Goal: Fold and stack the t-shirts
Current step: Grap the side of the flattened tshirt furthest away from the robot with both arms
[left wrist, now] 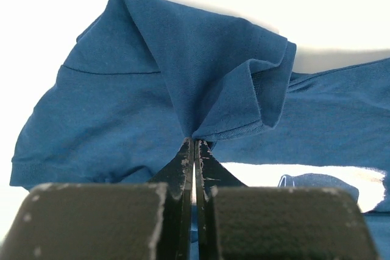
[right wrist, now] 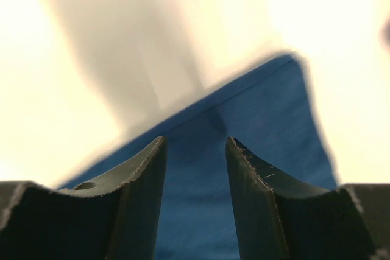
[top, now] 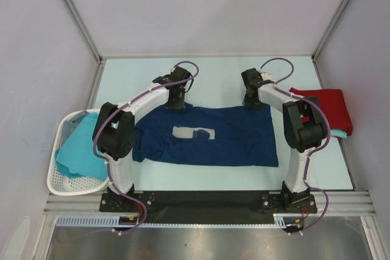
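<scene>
1. On table (top: 213, 77) centre: navy t-shirt (top: 244, 144) spread wide, pale print (top: 195, 133) facing up, left end bunched and rumpled.
2. At the shirt's far edge, left of middle: left gripper (top: 177, 105), clamped on navy cloth.
3. In left wrist view: left gripper (left wrist: 195, 142) tips pressed together, peaked fold of navy t-shirt (left wrist: 122, 108) rising straight out of the pinch, print (left wrist: 341, 181) at lower right.
4. At the same far edge, toward the shirt's right corner: right gripper (top: 255, 103).
5. In right wrist view: right gripper (right wrist: 195, 141) jaws standing apart, not closed on anything; navy t-shirt (right wrist: 268, 108) hem showing through the gap, blurred; touching cloth or not, cannot tell.
6. At table's right edge: red t-shirt (top: 326, 108) folded, partly hidden behind right arm's elbow, sliver of turquoise under its near edge.
7. Off table's left side, beside left arm: turquoise t-shirts (top: 76, 150) heaped in white basket (top: 58, 184).
</scene>
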Tool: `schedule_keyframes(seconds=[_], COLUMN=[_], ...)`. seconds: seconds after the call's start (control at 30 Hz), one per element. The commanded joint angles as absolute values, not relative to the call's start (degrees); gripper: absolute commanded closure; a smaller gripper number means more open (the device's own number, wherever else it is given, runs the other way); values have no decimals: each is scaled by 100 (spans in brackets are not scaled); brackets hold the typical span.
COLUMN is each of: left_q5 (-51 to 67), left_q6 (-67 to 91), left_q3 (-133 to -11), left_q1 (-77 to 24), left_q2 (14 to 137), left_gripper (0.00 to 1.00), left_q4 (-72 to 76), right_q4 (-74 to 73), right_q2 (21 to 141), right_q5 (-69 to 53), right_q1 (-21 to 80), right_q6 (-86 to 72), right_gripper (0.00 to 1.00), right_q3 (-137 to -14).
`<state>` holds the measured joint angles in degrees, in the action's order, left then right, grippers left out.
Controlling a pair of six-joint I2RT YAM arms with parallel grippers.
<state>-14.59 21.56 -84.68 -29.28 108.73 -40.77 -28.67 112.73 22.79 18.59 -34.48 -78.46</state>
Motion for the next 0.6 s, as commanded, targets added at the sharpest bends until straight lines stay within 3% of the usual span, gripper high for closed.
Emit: schedule_keyframes(seconds=[0.0,0.57], left_q5=[-1380,-1310], left_q6=[2232,2250], left_q3=[-8604,-8657], left_q1=[-2900,-2900], left_q2=[10898,11030], left_gripper=[100,100], left_q4=[-3964,-3964], right_q4=[-2777,-2804], right_q2=[11259,11804], right_q5=[2364,2206], right_q1=[1556,1099], right_q6=[-3437,-3498], right_gripper=[51,50], right_q3=[-8130,-8393])
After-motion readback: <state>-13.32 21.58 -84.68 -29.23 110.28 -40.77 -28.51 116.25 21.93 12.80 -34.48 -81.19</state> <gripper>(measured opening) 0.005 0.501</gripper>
